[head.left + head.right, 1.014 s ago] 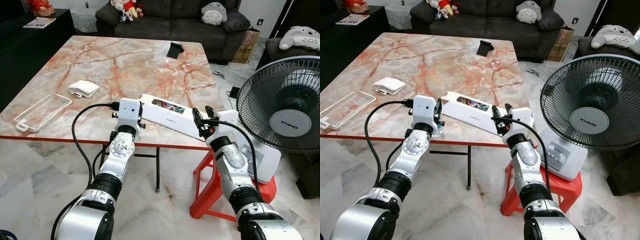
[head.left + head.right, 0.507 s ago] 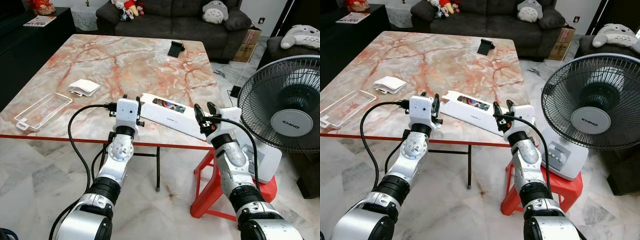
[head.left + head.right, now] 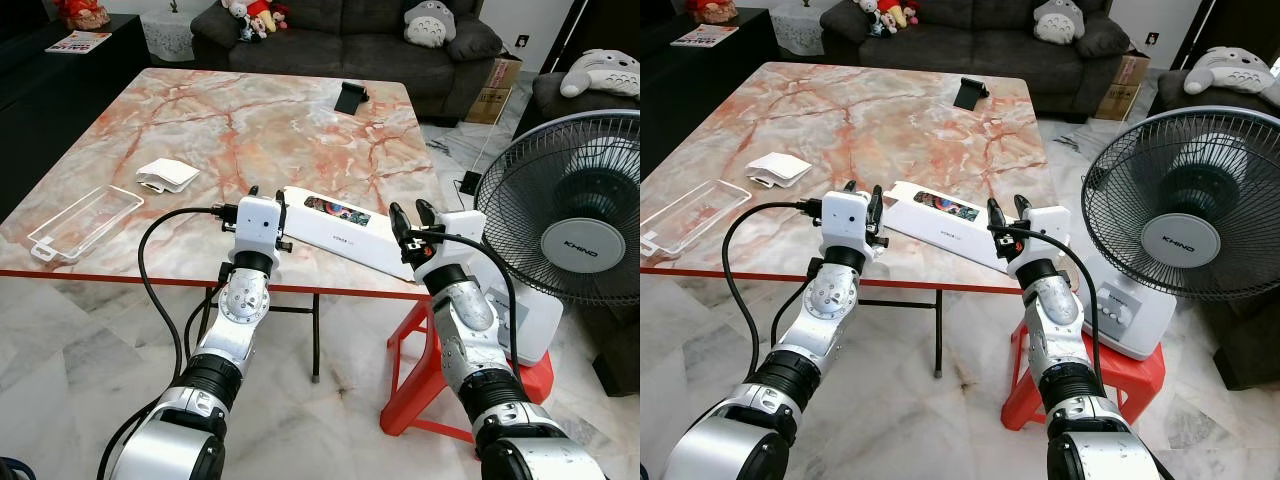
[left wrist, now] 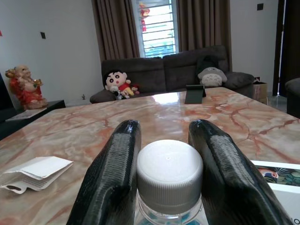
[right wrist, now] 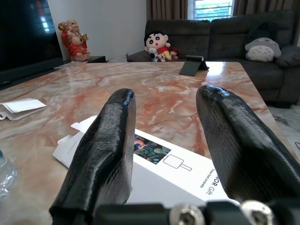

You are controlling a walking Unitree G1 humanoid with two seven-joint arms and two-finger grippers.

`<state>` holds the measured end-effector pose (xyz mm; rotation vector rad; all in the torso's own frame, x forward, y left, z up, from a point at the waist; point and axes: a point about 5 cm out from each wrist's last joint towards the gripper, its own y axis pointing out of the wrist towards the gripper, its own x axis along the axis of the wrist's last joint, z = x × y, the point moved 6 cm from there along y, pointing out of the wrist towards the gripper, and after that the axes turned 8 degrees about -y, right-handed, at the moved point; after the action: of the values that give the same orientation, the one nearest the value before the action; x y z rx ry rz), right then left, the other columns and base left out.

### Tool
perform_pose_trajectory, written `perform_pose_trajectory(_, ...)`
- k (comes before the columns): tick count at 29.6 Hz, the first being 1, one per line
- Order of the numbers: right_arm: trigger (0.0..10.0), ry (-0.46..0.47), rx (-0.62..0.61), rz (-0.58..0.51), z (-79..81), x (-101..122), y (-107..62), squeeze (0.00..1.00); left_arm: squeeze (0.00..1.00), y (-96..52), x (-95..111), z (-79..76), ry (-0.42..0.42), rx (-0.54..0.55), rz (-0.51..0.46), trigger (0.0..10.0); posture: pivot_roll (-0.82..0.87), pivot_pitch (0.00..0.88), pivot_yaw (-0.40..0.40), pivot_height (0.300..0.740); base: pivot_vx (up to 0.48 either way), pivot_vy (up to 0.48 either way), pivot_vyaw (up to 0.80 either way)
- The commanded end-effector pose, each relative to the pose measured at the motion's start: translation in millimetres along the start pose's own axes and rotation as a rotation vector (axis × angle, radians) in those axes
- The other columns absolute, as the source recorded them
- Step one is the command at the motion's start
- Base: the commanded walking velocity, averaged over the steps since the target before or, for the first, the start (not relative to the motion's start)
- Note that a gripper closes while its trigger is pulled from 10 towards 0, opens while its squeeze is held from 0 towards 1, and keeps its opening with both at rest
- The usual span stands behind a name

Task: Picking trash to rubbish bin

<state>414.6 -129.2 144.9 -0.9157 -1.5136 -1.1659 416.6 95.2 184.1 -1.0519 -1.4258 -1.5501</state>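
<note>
A small clear plastic bottle with a white cap [image 4: 168,173] stands upright near the marble table's [image 3: 250,120] front edge. My left gripper [image 3: 266,192] is open around it, one black finger close on each side of the cap. A long white box [image 3: 340,232] lies flat to the right of it. My right gripper [image 3: 407,208] is open at the box's near right end, fingers pointing over it. A folded white paper [image 3: 167,176] and a clear plastic tray [image 3: 85,222] lie on the table's left part.
A black standing fan [image 3: 570,210] sits on a red stool [image 3: 410,380] close to my right arm. A black phone stand [image 3: 349,98] is at the table's far side, with a dark sofa [image 3: 340,40] behind it. Marble floor lies under the table.
Both grippers have risen slightly over the table's front edge. The left gripper's fingers now show on either side of its wrist block. The box, paper and tray have not moved.
</note>
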Motion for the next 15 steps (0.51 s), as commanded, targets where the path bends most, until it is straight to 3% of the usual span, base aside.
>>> perform_pose_trajectory(1,10.0,-0.002,-0.014,-0.018,-4.6,5.2,0.8,0.00,0.00,2.9,9.6,0.0,0.005,0.000,-0.041,10.0,-0.06,0.033,-0.072,0.740,-0.255,0.000,0.00)
perform_pose_trajectory(15,10.0,-0.002,-0.022,-0.011,-7.0,2.7,-1.6,0.00,0.00,2.8,10.7,-1.1,0.003,-0.003,-0.047,10.0,-0.06,0.038,-0.073,0.740,-0.290,0.000,0.00)
